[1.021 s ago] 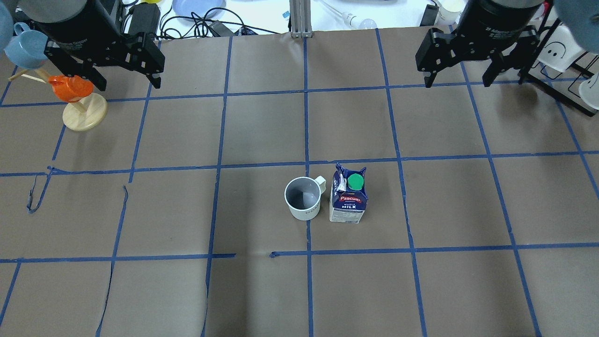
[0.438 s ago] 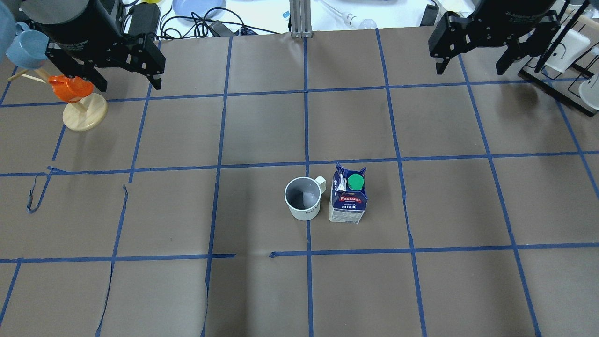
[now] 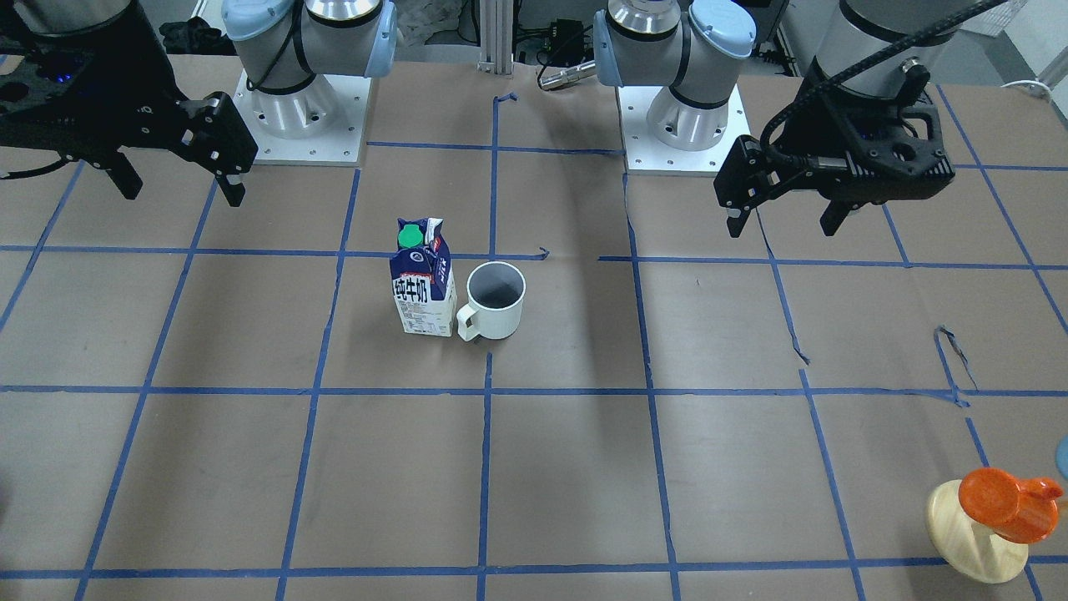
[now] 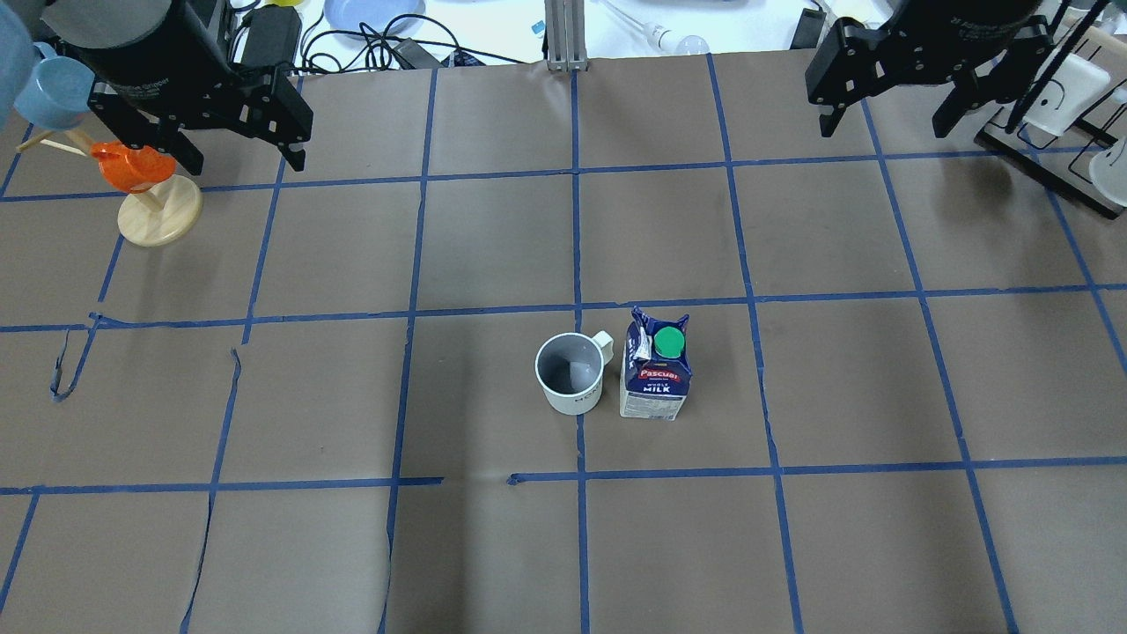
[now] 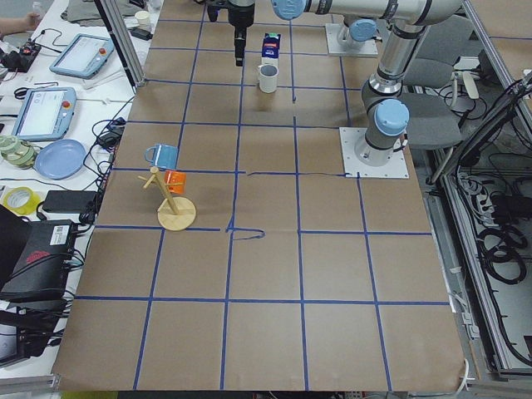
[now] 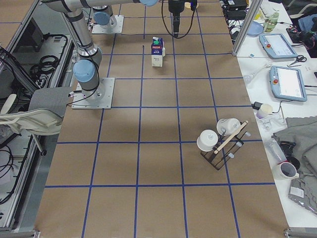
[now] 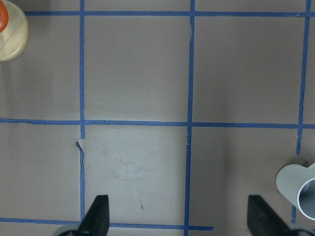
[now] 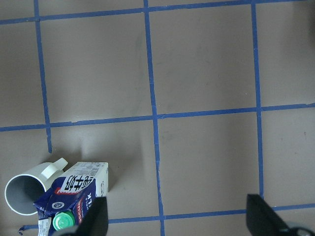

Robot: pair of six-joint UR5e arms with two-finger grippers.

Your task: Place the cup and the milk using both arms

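Observation:
The white cup [image 4: 570, 374] stands upright at the table's middle, handle towards the milk [image 4: 655, 370], which stands just to its right, close beside it. Both also show in the front view, cup [image 3: 495, 300] and milk [image 3: 422, 280]. My left gripper [image 4: 245, 161] hangs open and empty above the far left of the table, far from both. My right gripper [image 4: 883, 129] hangs open and empty above the far right. The left wrist view shows the cup's edge [image 7: 300, 189] at lower right. The right wrist view shows the cup [image 8: 24, 191] and milk [image 8: 78, 194] at lower left.
A wooden mug tree [image 4: 158, 211] with an orange cup [image 4: 132, 167] and a blue cup stands at the far left, beside my left gripper. A black rack with white cups [image 4: 1057, 106] stands at the far right. Cables and a blue plate [image 4: 370, 13] lie beyond the far edge.
My right gripper has moved towards the table's far edge and slightly right, still open. The left gripper, cup and milk have hardly moved.

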